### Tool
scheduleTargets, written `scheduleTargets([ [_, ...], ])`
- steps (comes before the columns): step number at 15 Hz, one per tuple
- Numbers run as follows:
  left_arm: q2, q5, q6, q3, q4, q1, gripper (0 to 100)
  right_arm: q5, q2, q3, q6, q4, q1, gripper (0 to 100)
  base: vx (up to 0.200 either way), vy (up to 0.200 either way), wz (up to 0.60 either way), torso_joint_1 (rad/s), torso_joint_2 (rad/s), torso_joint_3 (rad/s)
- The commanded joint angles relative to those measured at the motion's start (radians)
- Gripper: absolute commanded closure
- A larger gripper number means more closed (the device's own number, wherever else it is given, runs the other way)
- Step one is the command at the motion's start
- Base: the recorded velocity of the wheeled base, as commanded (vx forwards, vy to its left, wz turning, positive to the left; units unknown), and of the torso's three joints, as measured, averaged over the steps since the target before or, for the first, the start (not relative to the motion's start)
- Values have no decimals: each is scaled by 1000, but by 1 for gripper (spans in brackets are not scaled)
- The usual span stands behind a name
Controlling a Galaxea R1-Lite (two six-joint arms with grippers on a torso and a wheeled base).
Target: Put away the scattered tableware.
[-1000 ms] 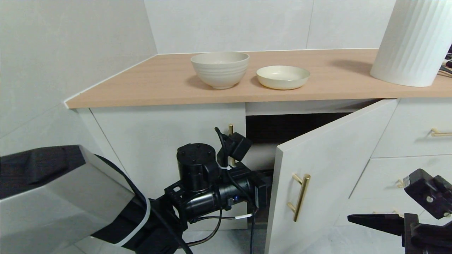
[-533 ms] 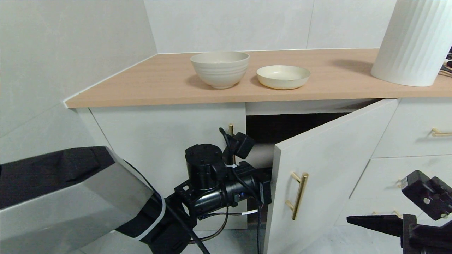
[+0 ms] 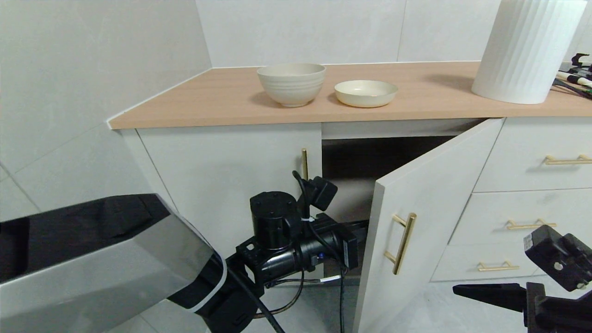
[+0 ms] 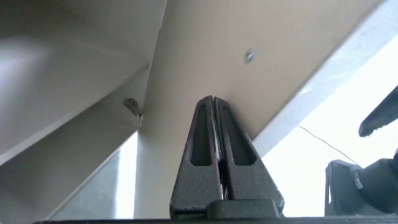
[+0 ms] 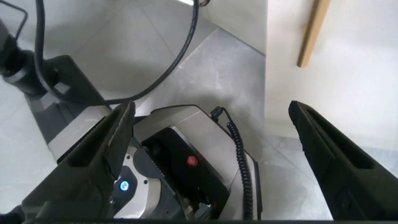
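Head view: the bowl (image 3: pixel 291 83) and the shallow dish (image 3: pixel 366 92) stand upright on the wooden countertop (image 3: pixel 208 106), just beside each other but apart, the bowl above the closed cabinet front and the dish above the cabinet opening. Neither is stowed yet. The left arm (image 3: pixel 277 226) sits low at the gap between the closed cabinet front and the open door, near the gold door handle (image 3: pixel 403 243). A white ribbed vessel (image 3: pixel 527 51) stands well apart along the counter.

Left wrist view: the left gripper (image 4: pixel 213 99) has its fingers pressed together with nothing between them. The tips lie close to a pale panel (image 4: pixel 280 56) bearing a screw; contact cannot be confirmed.

Right wrist view: the right gripper (image 5: pixel 208 115) is spread wide and empty, over the floor tiles.

Handling: both pieces appear to be glazed ceramic, so treat them as rigid, smooth, moderately heavy and breakable. Take the bowl at its rim, one finger inside and one outside. The dish has a low wall, so pinch its rim from the side and keep it level.
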Motion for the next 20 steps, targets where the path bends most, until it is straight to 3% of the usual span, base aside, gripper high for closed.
scheduleTargets([
  [1,10,1,0,-5,-1,0,100,0,4,1,0,-1,8,0,0,0,0,0,0,0],
  [3,19,8,0,-31,2,-3,100,0,4,1,0,-1,15,0,0,0,0,0,0,0],
  [6,44,70,2,-97,7,-46,100,5,7,2,0,-1,23,0,0,0,0,0,0,0],
  [12,53,76,6,-78,4,-55,100,3,-2,7,0,-1,38,0,0,0,0,0,0,0],
  [17,81,77,6,-86,2,-55,100,3,-2,8,0,-1,37,0,-200,0,0,5,5,0],
  [20,98,79,6,-97,1,-52,100,3,-5,8,0,-1,37,0,0,0,0,0,0,0],
])
